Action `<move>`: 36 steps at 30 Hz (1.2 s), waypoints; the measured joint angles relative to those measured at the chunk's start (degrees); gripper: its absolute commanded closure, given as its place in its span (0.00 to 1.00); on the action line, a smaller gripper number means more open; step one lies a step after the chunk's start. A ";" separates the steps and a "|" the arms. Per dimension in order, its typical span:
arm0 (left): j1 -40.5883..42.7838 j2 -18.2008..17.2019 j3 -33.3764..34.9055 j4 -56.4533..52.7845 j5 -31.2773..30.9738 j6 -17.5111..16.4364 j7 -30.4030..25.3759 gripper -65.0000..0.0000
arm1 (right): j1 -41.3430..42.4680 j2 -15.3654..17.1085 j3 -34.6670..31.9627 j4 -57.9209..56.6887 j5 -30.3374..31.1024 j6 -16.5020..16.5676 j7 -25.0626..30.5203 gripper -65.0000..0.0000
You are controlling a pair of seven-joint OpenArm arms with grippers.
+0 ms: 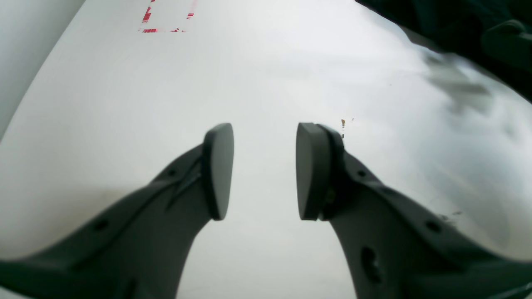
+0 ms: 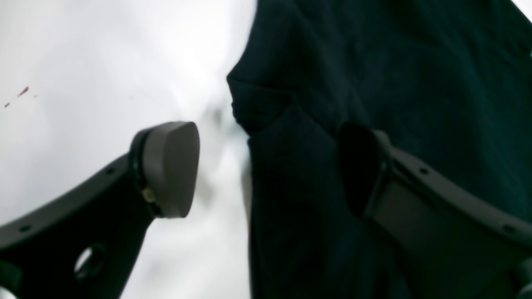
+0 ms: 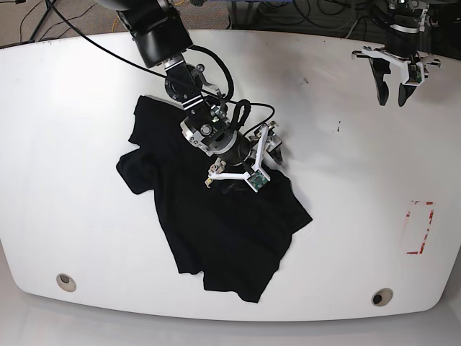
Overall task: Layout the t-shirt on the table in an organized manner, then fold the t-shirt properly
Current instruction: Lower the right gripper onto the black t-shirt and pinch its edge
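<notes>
T-shirt (image 3: 216, 223): lay crumpled and skewed, left of centre on the table (image 3: 346, 173), not yet spread flat; I judged no fold begun.
Right gripper (image 3: 248, 160): I had it low over the shirt's upper right edge, jaws spread wide, cloth between them but nothing pinched.
Left gripper (image 3: 392, 79): parked over bare table at the far right, well apart from the shirt, jaws parted and empty.
Remaining: I judged all the flattening and folding undone.

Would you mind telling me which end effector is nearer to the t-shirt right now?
The right. The right end effector hangs open directly over the t-shirt near its middle, while the left end effector is far off at the table edge, above bare surface.
</notes>
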 measured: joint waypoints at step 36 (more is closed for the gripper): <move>0.48 -0.11 0.00 -0.13 0.00 0.00 0.02 0.63 | 2.54 -0.76 0.85 -8.96 -0.13 -0.59 6.40 1.00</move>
